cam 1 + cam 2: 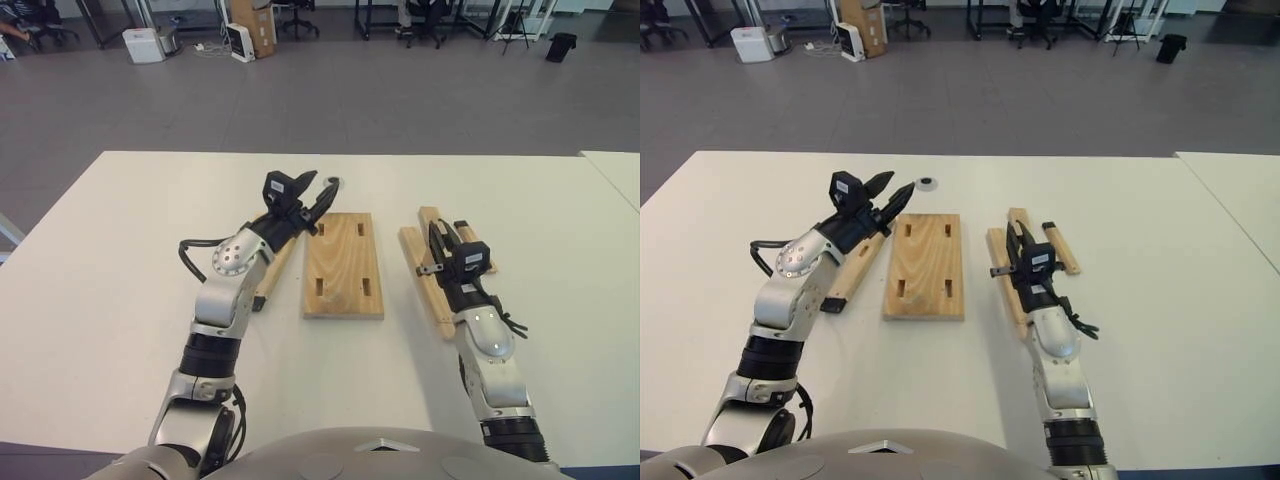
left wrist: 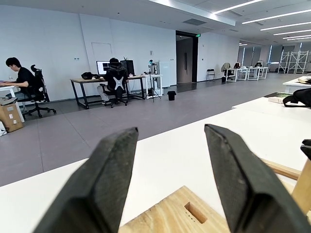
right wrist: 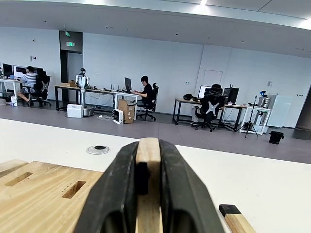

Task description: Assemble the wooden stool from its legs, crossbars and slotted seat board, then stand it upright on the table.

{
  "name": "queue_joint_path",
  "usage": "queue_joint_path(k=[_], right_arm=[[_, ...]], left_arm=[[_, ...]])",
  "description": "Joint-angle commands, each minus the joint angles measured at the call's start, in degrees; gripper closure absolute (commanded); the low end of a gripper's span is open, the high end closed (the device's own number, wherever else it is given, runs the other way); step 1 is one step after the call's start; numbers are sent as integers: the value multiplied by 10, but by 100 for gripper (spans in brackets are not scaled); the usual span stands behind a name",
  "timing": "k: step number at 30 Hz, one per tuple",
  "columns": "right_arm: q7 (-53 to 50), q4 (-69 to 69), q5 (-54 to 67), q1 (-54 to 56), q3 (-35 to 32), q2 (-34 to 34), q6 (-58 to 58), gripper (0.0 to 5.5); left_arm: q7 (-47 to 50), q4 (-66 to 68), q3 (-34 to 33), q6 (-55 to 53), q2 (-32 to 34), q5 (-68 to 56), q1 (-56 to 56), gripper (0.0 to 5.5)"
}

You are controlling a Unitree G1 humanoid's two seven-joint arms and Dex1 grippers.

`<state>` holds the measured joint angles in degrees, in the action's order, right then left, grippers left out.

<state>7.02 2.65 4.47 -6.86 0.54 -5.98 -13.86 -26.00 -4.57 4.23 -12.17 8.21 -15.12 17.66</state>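
Nearest on the white table (image 1: 110, 260), robot's right side: a cluster of wooden stool parts lying flat. Right gripper (image 1: 438, 236) is above that cluster, fingers (image 3: 114, 194) pinched tight on one wooden bar (image 3: 147, 153), which stands upright between them. Its top end pokes out just above the fingers.

Just beside it on the left, a longer bar (image 1: 421, 270) lies flat. I can't tell if the two touch. A short bar (image 1: 479, 256) sits on the other side of the gripper, also flat.

Centre: the slotted seat board (image 1: 345, 262) lies flat with its long side pointing away from the robot and its rectangular slots facing up. It's apart from the right-hand cluster, with bare table between.

Left of the board: a stool leg (image 1: 862, 262) lies flat, partly under the left forearm, with a dark tip at its near end. It's close to the board's left edge, not touching as far as I can see.

Further out: left gripper (image 1: 900, 182) is raised over the table by the board's far left corner. Fingers (image 2: 97, 194) are partly open and holding nothing, and the corner with one slot shows between them in the wrist view.

Beyond that is a small round cable grommet (image 1: 927, 182) set in the tabletop, near the far edge.
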Motion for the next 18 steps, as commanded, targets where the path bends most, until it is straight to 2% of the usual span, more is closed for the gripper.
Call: queue_joint_path(k=[1,18], right_arm=[[6,-52,63,-33,-39,16,52,508],[12,-34,65,-59,-22,-2,172,508]], left_arm=[[4,2,-2,3,0,3,-2,301],[22,-17,1,0,-9,9,-26,301]])
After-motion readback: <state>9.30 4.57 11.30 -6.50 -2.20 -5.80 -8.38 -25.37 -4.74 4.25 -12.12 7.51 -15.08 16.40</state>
